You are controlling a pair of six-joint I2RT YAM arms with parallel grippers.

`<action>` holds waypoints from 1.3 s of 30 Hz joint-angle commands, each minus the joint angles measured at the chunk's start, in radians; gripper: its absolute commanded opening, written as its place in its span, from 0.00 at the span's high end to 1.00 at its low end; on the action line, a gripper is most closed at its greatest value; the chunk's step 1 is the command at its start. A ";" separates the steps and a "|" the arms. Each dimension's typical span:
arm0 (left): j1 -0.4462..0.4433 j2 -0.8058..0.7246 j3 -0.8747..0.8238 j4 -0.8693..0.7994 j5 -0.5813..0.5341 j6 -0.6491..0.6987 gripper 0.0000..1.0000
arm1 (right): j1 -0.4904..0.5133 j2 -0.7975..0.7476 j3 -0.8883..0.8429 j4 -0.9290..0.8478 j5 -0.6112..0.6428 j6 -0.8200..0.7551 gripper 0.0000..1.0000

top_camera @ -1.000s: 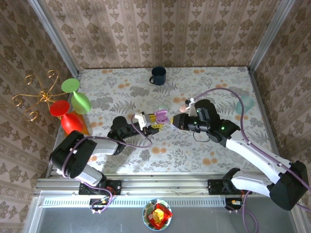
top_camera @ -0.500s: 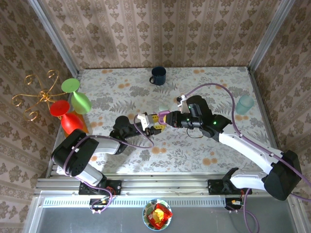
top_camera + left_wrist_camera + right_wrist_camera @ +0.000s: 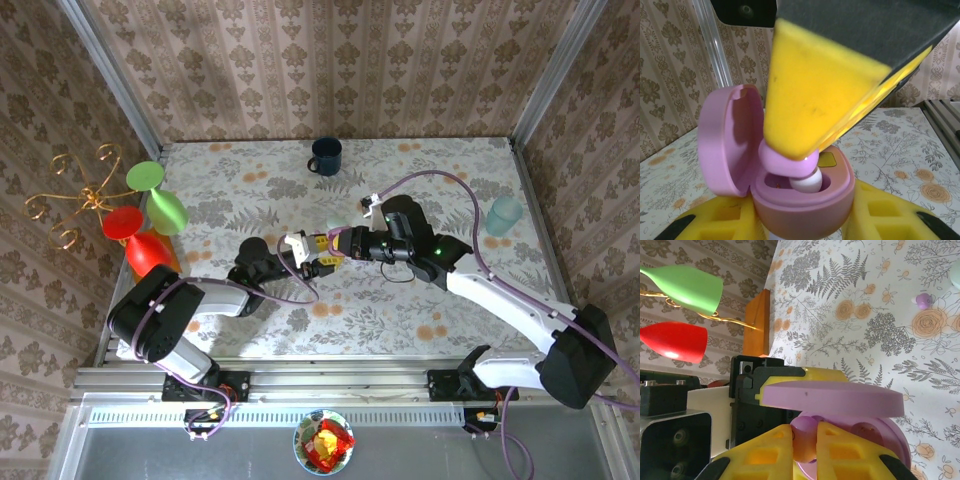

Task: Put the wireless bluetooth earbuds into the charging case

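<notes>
At the bottom of the left wrist view, the left fingers [image 3: 715,225] are clamped on the base of the open pink charging case [image 3: 805,205]. Its lid [image 3: 727,142] is swung up toward the left of the frame. Just above, a pink earbud [image 3: 790,165] dips its white tip into the case's well, pinched by the closed right fingers [image 3: 815,100] reaching down from the top. Farther off, a lilac earbud [image 3: 924,301] lies loose on the counter [image 3: 865,280], upper right of the right wrist view.

The pink oval plastic case [image 3: 727,145] is smooth and shiny. The tiny pink earbud [image 3: 790,164] is glossy. Yellow foam pads [image 3: 815,95] look matt.
</notes>
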 commanded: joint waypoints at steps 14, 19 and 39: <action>-0.008 -0.009 0.035 0.036 -0.050 -0.028 0.67 | 0.006 0.001 0.004 -0.033 0.020 0.012 0.68; -0.008 -0.003 0.034 0.037 -0.053 -0.028 0.67 | 0.006 -0.016 0.028 -0.068 0.037 -0.017 0.63; 0.144 -0.200 -0.094 0.032 -0.105 -0.068 0.68 | -0.104 -0.094 -0.173 0.179 0.153 0.013 0.57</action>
